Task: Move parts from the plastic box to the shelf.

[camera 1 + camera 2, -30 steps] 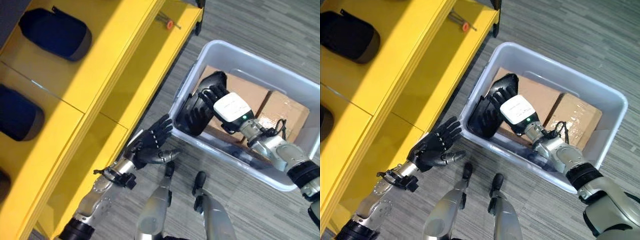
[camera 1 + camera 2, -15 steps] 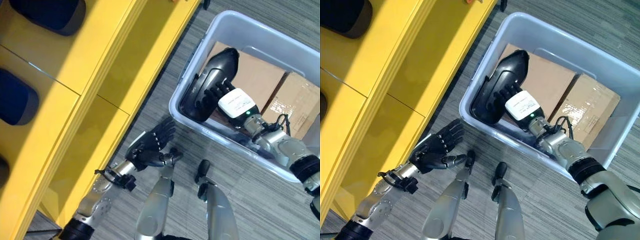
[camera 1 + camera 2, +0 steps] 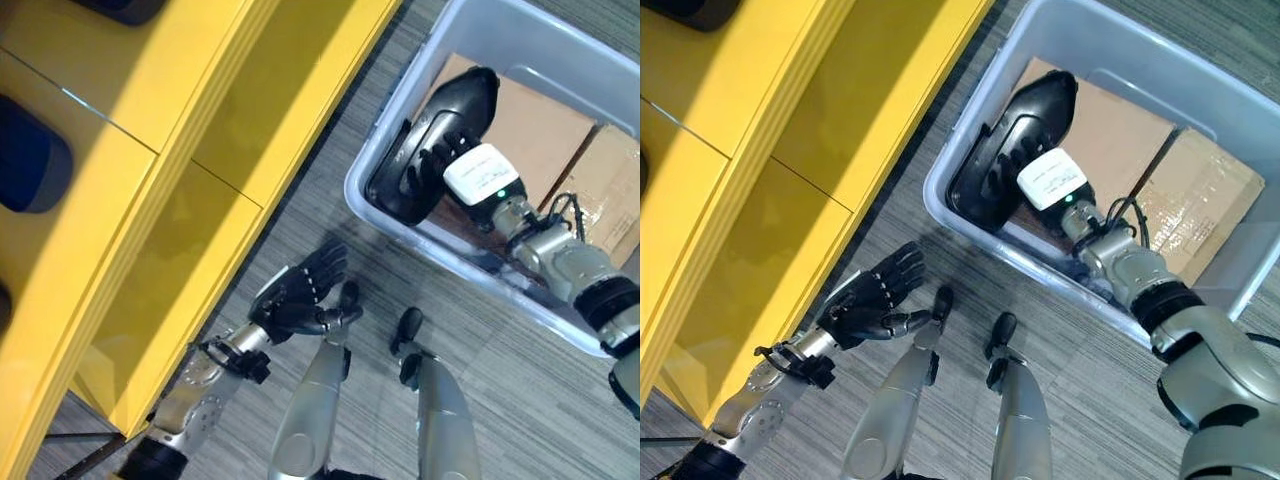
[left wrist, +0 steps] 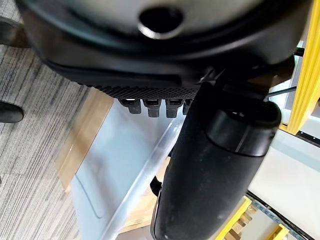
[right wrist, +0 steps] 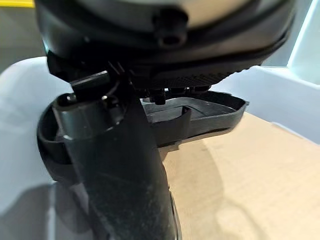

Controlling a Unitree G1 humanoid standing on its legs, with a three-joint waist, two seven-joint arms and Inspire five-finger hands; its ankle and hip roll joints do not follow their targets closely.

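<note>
A black shell-shaped part (image 3: 458, 100) stands on edge in the pale plastic box (image 3: 560, 40), by the wall nearest the shelf. My right hand (image 3: 432, 165) reaches into the box and is open around that part. Its fingers hook into the part's hollow side, and the thumb (image 5: 120, 165) lies along the rim of the part (image 5: 210, 112). My left hand (image 3: 295, 300) hangs open over the floor between the box and the yellow shelf (image 3: 200, 120), holding nothing. Past the left hand's thumb (image 4: 215, 165), the box (image 4: 115, 160) shows in the left wrist view.
Two cardboard cartons (image 3: 545, 135) (image 3: 615, 190) lie flat on the box's bottom under the part. A dark padded part (image 3: 30, 155) rests on the shelf's upper level. Grey carpet (image 3: 290, 210) separates the shelf from the box.
The camera has shifted, so shelf and box sit higher in view. My right hand has come down to the black part in the box. The left hand stays open but has moved lower.
</note>
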